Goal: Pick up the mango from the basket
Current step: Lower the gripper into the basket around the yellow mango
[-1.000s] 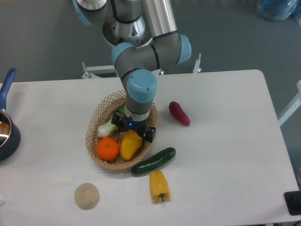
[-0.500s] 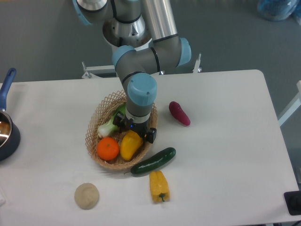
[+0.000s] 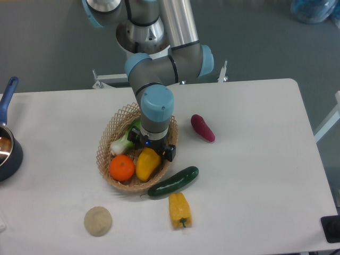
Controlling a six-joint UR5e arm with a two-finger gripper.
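Note:
The mango (image 3: 146, 166), smooth and yellow-orange, lies in the right half of the woven wicker basket (image 3: 108, 136), beside a round orange (image 3: 122, 168). My gripper (image 3: 151, 147) points straight down over the mango's upper end. Its black fingers (image 3: 169, 153) show spread on either side of that end, so it looks open. The fingertips themselves are hidden under the blue wrist. The mango rests in the basket.
A pale green bok choy (image 3: 121, 143) lies in the basket's left part. A dark cucumber (image 3: 173, 181) leans at the basket's lower right rim, with a yellow bell pepper (image 3: 179, 209) below it. A purple vegetable (image 3: 203, 128) lies to the right, a beige lump (image 3: 98, 221) at front left, a blue pot (image 3: 6, 151) at the left edge.
The wrist and gripper have barely moved over the basket. The mango and the other items have not moved.

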